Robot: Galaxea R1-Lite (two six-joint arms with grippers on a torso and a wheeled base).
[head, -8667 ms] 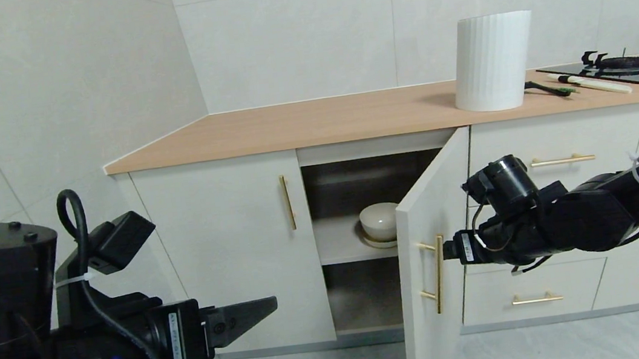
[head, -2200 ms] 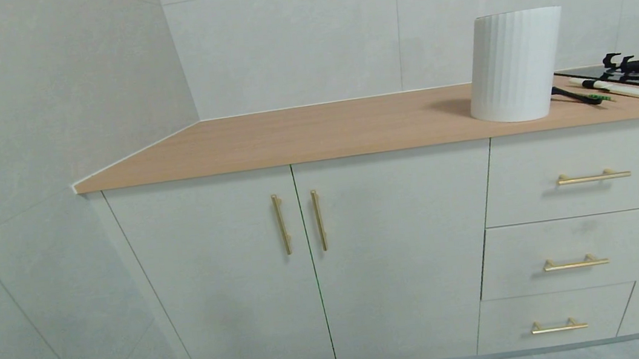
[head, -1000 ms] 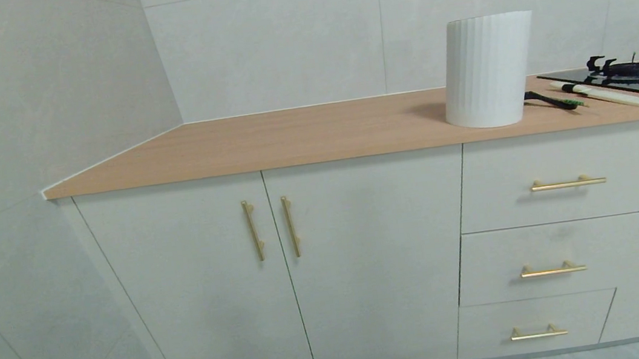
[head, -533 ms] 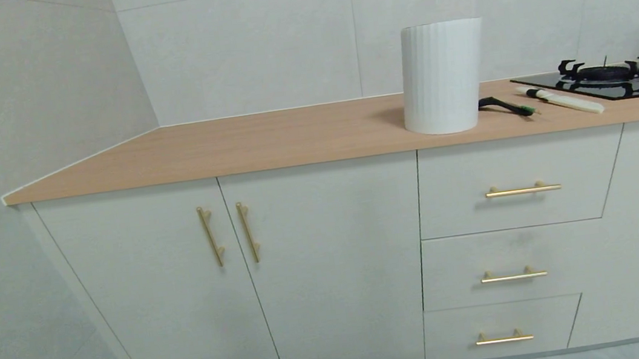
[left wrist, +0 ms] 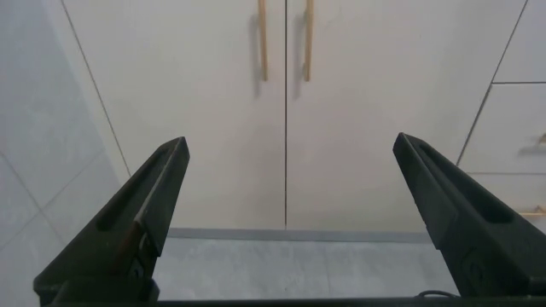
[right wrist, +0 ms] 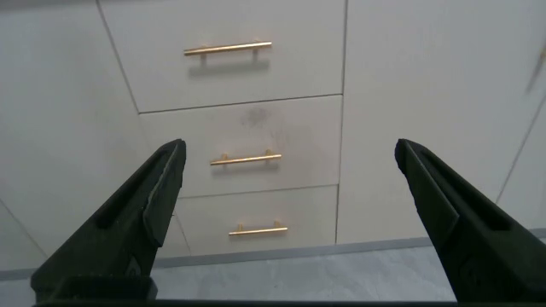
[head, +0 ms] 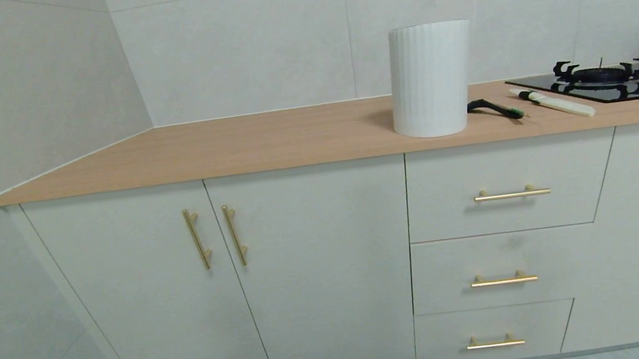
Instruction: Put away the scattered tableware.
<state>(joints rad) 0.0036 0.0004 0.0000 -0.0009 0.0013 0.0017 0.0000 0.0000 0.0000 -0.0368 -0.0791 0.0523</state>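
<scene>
Across the lower cabinet front, the right door [head: 324, 264] that stood swung out some seconds ago, showing a bowl on a shelf, now lies flush beside the left door [head: 125, 288]. Their two brass handles [head: 216, 238] hang side by side at the seam. Both arms reached into the head view then, and that view has since swung, so the cupboards and countertop [head: 230, 145] sit further left in the picture; this is the camera's move, not theirs.

The left gripper [left wrist: 290, 143] is released, its fingers spread wide and holding nothing, and it faces the seam of the two shut doors above the grey floor [left wrist: 281, 264]. The right gripper [right wrist: 290, 145] is equally spread and empty, facing the stack of three drawers [right wrist: 247, 153].

On the countertop a dark-handled utensil [head: 493, 108] and a pale utensil [head: 554, 102] lie near each other, between a tall white ribbed container [head: 430, 79] and the black gas stove [head: 600, 78]. The dark handle's end lies just beside the container's base, and the pale one's far end is close to the stove's edge. Shut doors stand between both grippers and the cabinet's inside.
</scene>
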